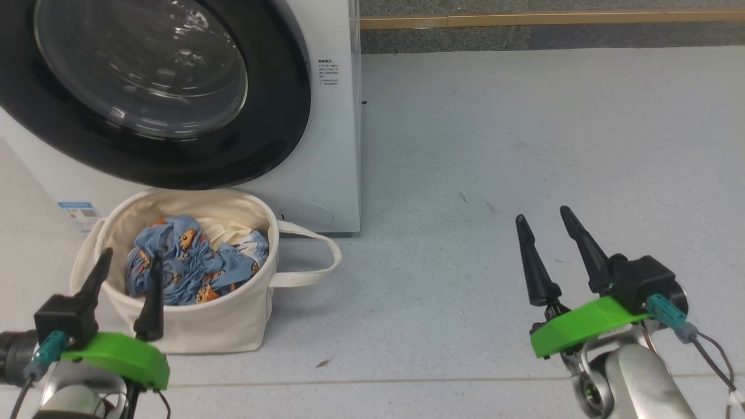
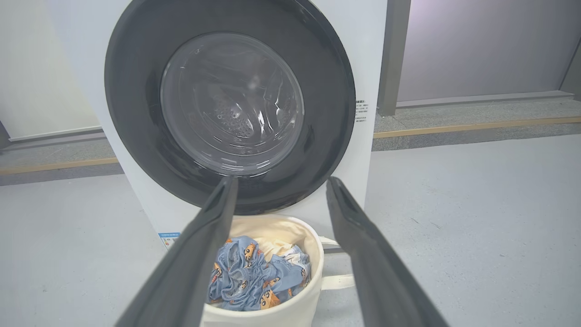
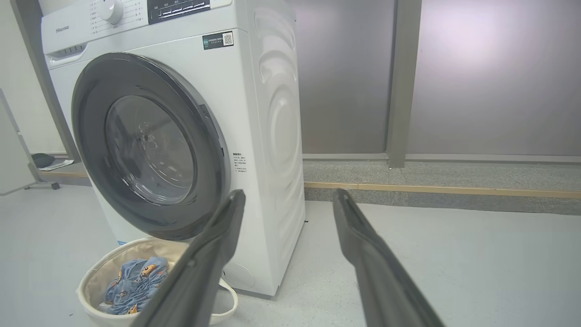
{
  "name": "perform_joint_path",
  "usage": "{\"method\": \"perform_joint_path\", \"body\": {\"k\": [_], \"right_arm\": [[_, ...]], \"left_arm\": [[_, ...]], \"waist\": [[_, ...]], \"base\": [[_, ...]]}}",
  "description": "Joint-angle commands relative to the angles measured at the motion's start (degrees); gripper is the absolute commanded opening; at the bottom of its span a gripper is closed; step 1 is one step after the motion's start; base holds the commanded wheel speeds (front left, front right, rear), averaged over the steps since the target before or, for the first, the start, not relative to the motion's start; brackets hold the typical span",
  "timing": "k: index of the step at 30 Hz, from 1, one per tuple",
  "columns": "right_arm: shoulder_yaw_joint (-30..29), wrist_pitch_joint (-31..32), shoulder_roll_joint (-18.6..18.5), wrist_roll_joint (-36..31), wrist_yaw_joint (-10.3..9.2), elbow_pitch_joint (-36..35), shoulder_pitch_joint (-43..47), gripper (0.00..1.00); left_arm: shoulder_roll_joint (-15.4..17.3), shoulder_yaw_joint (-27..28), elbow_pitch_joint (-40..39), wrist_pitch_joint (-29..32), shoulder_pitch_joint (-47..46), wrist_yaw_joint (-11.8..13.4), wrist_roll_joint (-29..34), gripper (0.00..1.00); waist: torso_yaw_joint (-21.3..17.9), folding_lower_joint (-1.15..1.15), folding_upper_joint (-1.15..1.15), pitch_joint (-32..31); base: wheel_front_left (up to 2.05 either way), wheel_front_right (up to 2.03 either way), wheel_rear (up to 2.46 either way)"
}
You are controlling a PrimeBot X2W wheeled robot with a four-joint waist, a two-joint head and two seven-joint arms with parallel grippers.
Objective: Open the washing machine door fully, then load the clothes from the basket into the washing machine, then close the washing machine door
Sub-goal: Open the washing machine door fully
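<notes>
The washing machine door (image 1: 139,64) sits shut against the washing machine (image 1: 332,145), upper left of the head view. Just below it the basket (image 1: 221,326) stands on the grey floor (image 1: 465,145), the clothes (image 1: 192,262) heaped inside. Left gripper (image 1: 132,254), lower left, fingers spread wide, holds nothing, overlapping the basket's near side. Right gripper (image 1: 542,214), lower right, is equally wide and empty, well apart from the basket.

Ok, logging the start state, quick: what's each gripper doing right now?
Left gripper: open, holding nothing, fingers pointing toward the round cream canvas basket.
Right gripper: open, holding nothing, above the pale grey floor.
</notes>
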Motion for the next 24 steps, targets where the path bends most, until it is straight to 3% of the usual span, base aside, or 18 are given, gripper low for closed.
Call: {"method": "perform_joint_path", "body": {"k": [1,24], "right_arm": [[1.27,-0.35,0.14,0.22,0.01,-2.07,-1.22,1.00],[0.81,0.07,0.14,5.11,0.01,-1.93,-6.07,1.00]], "left_arm": [[2.58,2.33,-1.73,-0.12,-1.69,-0.32,0.73,1.00],[1.77,3.18,-4.70,-1.70,-1.75,-0.47,-1.89,1.00]], "waist": [[0.02,0.00,0.00,0.02],[1.58,0.00,0.00,3.25]], "base": [[0.40,0.40,-0.81],[0.04,0.04,-0.07]]}}
